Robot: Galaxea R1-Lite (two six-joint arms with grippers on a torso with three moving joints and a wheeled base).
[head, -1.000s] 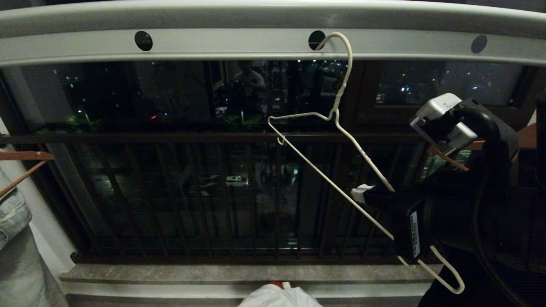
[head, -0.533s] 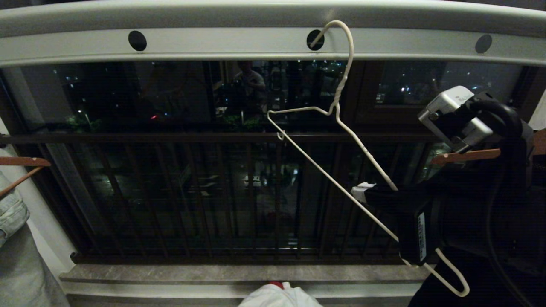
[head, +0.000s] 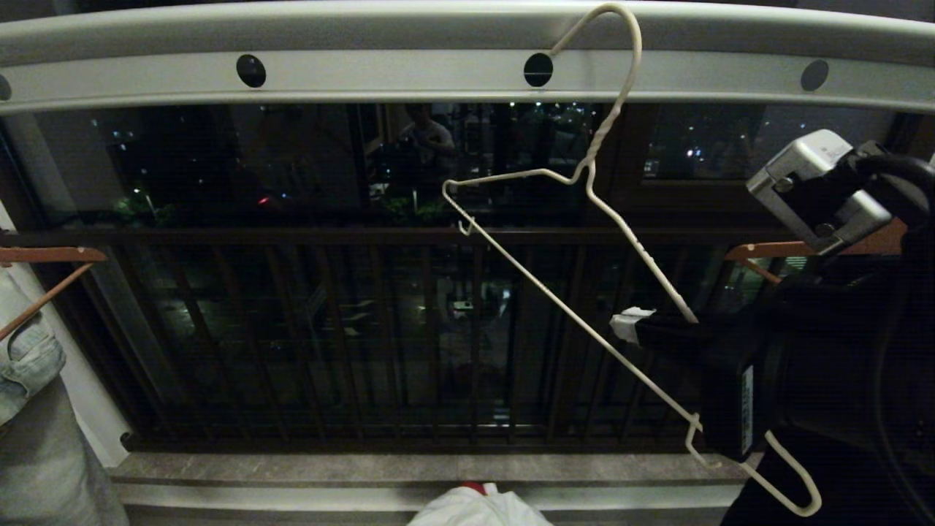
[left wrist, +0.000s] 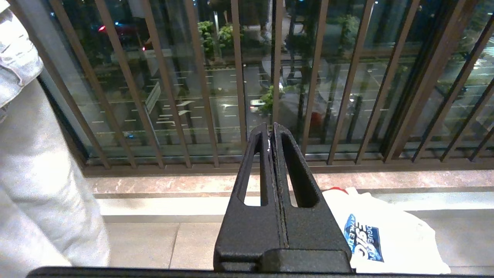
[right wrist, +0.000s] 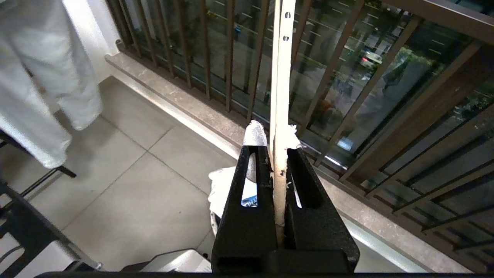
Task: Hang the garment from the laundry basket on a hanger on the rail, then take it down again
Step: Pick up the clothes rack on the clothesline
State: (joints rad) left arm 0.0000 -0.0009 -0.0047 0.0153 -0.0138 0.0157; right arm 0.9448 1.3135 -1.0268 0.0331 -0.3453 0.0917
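I have my right hand (head: pixel 643 329) clamped on the sloping shoulder of the hanger (head: pixel 555 292), with the wire pinched between the pads. The hook stands up and away from the hand, in front of the rail (head: pixel 409 73) beside a hole, and I cannot tell whether it bears on the bar. The garment (left wrist: pixel 378 231) lies in the laundry basket below the hand, not on the hanger. My left hand (left wrist: pixel 272 133) is shut on nothing, parked low. My worry: the thin wire pivots in the grip and the hook snags the rail
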